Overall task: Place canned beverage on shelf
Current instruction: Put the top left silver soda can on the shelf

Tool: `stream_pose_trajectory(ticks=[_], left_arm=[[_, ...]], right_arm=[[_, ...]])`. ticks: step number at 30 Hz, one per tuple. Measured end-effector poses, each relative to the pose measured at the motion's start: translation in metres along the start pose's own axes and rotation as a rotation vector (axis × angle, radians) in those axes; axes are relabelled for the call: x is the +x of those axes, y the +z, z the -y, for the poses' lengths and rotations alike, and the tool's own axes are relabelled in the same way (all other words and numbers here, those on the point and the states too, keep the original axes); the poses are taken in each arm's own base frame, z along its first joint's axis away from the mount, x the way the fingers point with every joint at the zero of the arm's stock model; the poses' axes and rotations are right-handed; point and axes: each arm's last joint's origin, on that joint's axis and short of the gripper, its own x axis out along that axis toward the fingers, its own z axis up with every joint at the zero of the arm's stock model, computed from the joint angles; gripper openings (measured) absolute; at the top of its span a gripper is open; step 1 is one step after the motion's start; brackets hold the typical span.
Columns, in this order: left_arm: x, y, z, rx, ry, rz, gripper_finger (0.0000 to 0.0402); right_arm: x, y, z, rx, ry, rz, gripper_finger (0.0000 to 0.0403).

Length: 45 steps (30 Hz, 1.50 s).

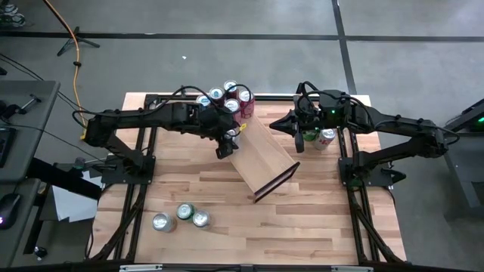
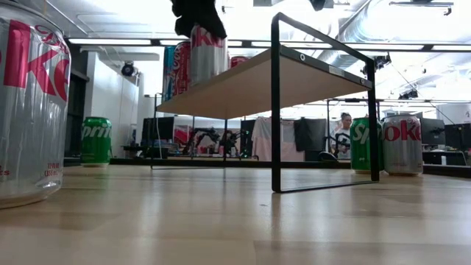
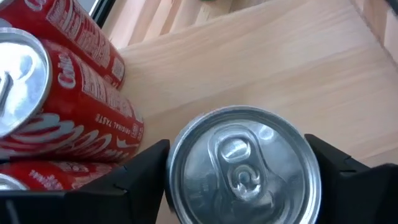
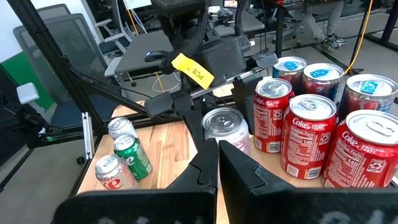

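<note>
i am setting a silver diet coke can (image 3: 244, 165) on the shelf (image 1: 261, 156), right beside the red coca-cola cans (image 1: 231, 96) already clustered at its far end. the left claw (image 1: 228, 137) is bracketing this can from above, its fingers (image 3: 134, 175) spread and standing off the can's sides, so i judge the can is resting on the plank by its own weight and no longer gripped. to finish this well, i am planning to open a touch wider, then lift straight up without drifting sideways, since the red cans are just beside it and a nudge could topple them. the right claw (image 4: 217, 163) is clenched with nothing in it, waiting near the sprite can (image 1: 310, 136) and a silver can (image 1: 327, 137) at the desk's far right. the desk (image 1: 318, 227) is striped butcher-block, with three more cans (image 1: 180, 217) standing near its front left. beyond it, i am seeing office chairs, monitors, and a person far back in the room.
</note>
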Motion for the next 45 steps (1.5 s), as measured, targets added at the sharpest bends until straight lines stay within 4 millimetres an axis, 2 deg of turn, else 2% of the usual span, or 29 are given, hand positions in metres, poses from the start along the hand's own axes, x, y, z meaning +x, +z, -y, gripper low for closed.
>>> stream_pose_trajectory(ticks=[8, 13, 18, 26, 28, 30, 33, 36, 37, 40, 45], left_arm=[[0.000, 0.000, 0.000, 0.002, -0.001, 0.003, 0.0276], [-0.008, 0.002, -0.002, 0.008, 0.001, 0.032, 0.0282], [-0.025, 0.013, -0.004, 0.022, 0.001, 0.088, 0.0282], [-0.071, 0.028, -0.004, 0.039, 0.000, 0.242, 0.0275], [-0.085, 0.025, 0.001, 0.045, 0.011, 0.284, 0.0255], [-0.098, 0.021, 0.008, 0.055, 0.054, 0.317, 0.0218], [-0.112, 0.009, 0.020, 0.075, 0.154, 0.362, 0.0129], [-0.119, -0.009, 0.027, 0.049, 0.241, 0.384, 0.0029], [-0.120, -0.016, 0.028, 0.019, 0.260, 0.391, 0.0016], [-0.125, -0.034, 0.029, -0.073, 0.286, 0.429, 0.0020], [-0.148, -0.049, 0.025, -0.164, 0.281, 0.551, 0.0003]], right_arm=[[0.000, 0.000, 0.000, 0.000, 0.000, 0.000, 0.0000], [0.000, 0.000, 0.000, 0.000, 0.000, 0.000, 0.0000], [0.000, 0.000, 0.000, 0.000, 0.000, 0.000, 0.0000], [0.000, 0.000, 0.000, 0.000, 0.000, 0.000, 0.0000], [0.000, 0.000, 0.000, 0.001, 0.000, -0.003, 0.0000], [0.000, -0.001, 0.000, 0.008, -0.001, -0.013, 0.0000], [0.002, -0.003, 0.000, 0.058, 0.011, -0.031, 0.0000], [0.015, -0.011, 0.003, 0.143, 0.006, -0.069, 0.0000], [0.021, -0.016, 0.003, 0.176, 0.004, -0.088, 0.0000], [0.045, -0.034, 0.003, 0.262, 0.018, -0.160, 0.0000], [0.090, -0.059, -0.007, 0.370, 0.101, -0.253, 0.0000]])
